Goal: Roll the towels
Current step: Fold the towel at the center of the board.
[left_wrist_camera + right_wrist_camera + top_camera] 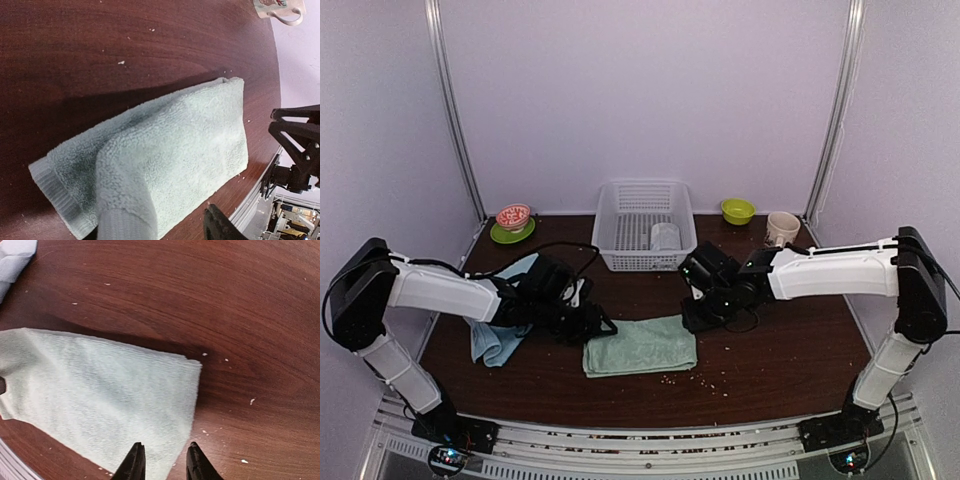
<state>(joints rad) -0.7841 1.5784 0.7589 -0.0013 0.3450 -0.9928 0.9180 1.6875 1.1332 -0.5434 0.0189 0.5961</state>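
Three towels: pale green towel (pixel 640 345) flat mid-worktop (pixel 780 350), blue towel (pixel 498 338) left, greyish-white one (pixel 665 237) in basket (pixel 640 262); right fingers (pixel 134 462) narrowly parted over green end, empty; left fingers (pixel 220 227), state untellable; step: starting green roll, next needs edge pinched, turned over

a white lattice basket (pixel 640 262) stands at the back centre of a dark brown counter (pixel 790 350). to its left, near the back corner, a pink bowl (pixel 513 214) sits on a green plate (pixel 498 236). to the basket's right stands a green bowl (pixel 738 210), with a cream mug (pixel 782 228) near it, further right. pale crumbs (pixel 705 378) dot the counter towards its front edge. plain lilac walls (pixel 640 90) close in the scene.
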